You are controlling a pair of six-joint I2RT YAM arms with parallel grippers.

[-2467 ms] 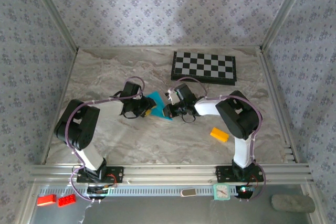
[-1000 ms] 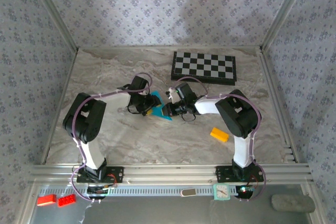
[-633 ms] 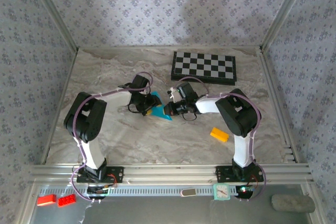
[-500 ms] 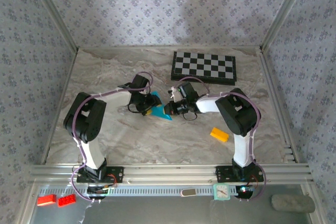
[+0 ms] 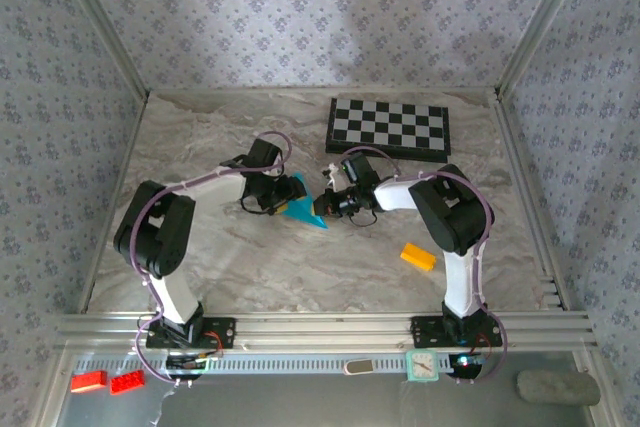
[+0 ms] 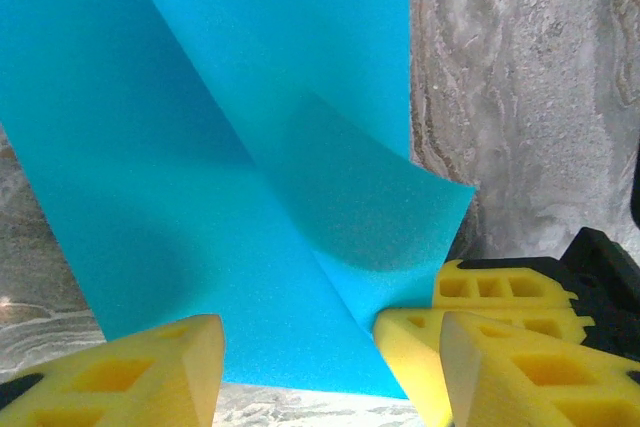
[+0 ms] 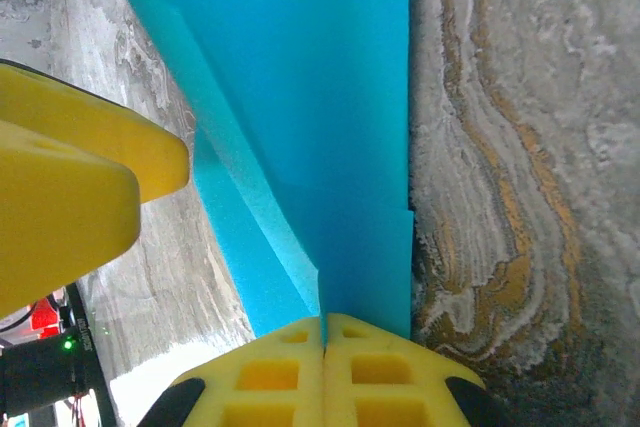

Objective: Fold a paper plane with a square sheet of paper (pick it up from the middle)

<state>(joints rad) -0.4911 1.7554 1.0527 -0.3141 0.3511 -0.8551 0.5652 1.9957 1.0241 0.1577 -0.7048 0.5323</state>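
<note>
**Paper plane: first folds in, no dart yet**

Top view. The sheet of thin cyan-blue paper [image 5: 303,209] lies on the grey marbled desk [image 5: 250,262], midway between the two arms. It reads as a pointed wedge, not a flat square. The left tool [image 5: 283,190] sits at its far-left edge and the right tool [image 5: 326,204] at its right tip. The black-and-white chessboard [image 5: 390,127] is well apart at the back. The small yellow-orange block [image 5: 418,257] is well apart on the near right.

Left wrist. The sheet [image 6: 230,127] carries a diagonal fold. One flap is lifted and curling, not pressed flat. The left tool [image 6: 330,377] has its jaws apart, yellow fingers [image 6: 140,372] on either side of the near edge, gripping nothing.

Right wrist. The right tool [image 7: 324,347] has its fingers pressed together. The sheet's [image 7: 330,97] edge runs into the seam between them. It looks pinched there, though the pads hide the contact itself.

Judgement. Early to middle of the job. The paper has been narrowed by the opening folds. Left to do: crease the raised flap down, make the matching folds and the centre crease, and fold the wings.
</note>
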